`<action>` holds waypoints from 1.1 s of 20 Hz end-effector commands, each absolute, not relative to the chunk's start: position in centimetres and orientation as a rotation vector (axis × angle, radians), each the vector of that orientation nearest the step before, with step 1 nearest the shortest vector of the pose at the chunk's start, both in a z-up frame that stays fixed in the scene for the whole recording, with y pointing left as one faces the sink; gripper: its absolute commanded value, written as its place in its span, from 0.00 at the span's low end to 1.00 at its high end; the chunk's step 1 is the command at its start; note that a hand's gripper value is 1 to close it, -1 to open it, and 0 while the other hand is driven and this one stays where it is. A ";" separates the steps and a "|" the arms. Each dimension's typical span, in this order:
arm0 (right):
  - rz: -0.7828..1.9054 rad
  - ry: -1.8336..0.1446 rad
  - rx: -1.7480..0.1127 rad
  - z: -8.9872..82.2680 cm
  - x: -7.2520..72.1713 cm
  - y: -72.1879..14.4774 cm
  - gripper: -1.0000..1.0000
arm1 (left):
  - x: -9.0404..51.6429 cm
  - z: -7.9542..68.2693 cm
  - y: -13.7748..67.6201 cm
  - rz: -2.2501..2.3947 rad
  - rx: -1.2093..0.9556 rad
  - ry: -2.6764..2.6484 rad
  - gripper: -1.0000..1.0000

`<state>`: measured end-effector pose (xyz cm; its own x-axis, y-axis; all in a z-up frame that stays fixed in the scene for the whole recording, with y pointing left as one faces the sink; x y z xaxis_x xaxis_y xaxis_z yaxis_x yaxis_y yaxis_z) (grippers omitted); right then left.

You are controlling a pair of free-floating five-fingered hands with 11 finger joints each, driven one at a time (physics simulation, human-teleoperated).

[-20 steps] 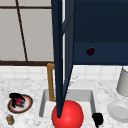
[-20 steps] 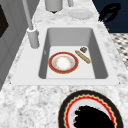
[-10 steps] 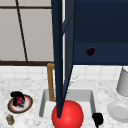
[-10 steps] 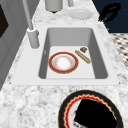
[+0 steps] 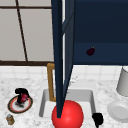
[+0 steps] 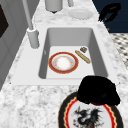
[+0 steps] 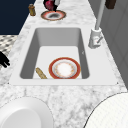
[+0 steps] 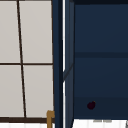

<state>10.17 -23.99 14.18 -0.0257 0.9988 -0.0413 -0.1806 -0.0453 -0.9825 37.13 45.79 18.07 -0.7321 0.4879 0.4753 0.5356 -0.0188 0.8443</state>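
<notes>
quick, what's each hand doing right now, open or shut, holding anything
Left hand: over the patterned plate, curled on a dark red thing.
Right hand: in the air by the sink's front right corner; fingers cannot be told.

No readable text, labels, brands, numbers or signs in any view, patterned plate (image 6: 91,116) on the worktop (image 6: 30,100) carries a dark dragon-like figure, no lettering, small jar (image 5: 10,119) bears no legible label
</notes>
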 end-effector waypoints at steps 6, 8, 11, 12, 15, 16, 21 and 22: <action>1.338 -1.068 -1.094 14.2 10.2 -24.0 0.50 | 34.7 20.6 40.2 -1.942 -1.124 -2.118 1.00; 1.338 -1.068 -1.094 14.2 10.2 -24.0 0.50 | 34.1 20.8 38.9 -1.951 -1.111 -2.123 1.00; 1.338 -1.068 -1.094 14.2 10.2 -24.0 0.50 | 33.3 21.3 36.9 -1.957 -1.105 -2.118 1.00; 1.338 -1.068 -1.094 14.2 10.2 -24.0 0.50 | 33.2 21.4 36.2 -1.961 -1.105 -2.117 1.00; 1.338 -1.068 -1.094 14.2 10.2 -24.0 0.50 | 32.7 21.4 34.1 -1.980 -1.096 -2.111 1.00; 1.338 -1.068 -1.094 14.2 10.2 -24.0 0.50 | 32.5 21.2 33.4 -1.993 -1.088 -2.117 1.00; 1.338 -1.068 -1.094 14.2 10.2 -24.0 0.50 | 32.0 21.0 29.6 -2.001 -1.065 -2.099 0.00; 1.338 -1.068 -1.094 14.2 10.2 -24.0 0.50 | 31.9 21.0 28.8 -2.000 -1.064 -2.093 0.00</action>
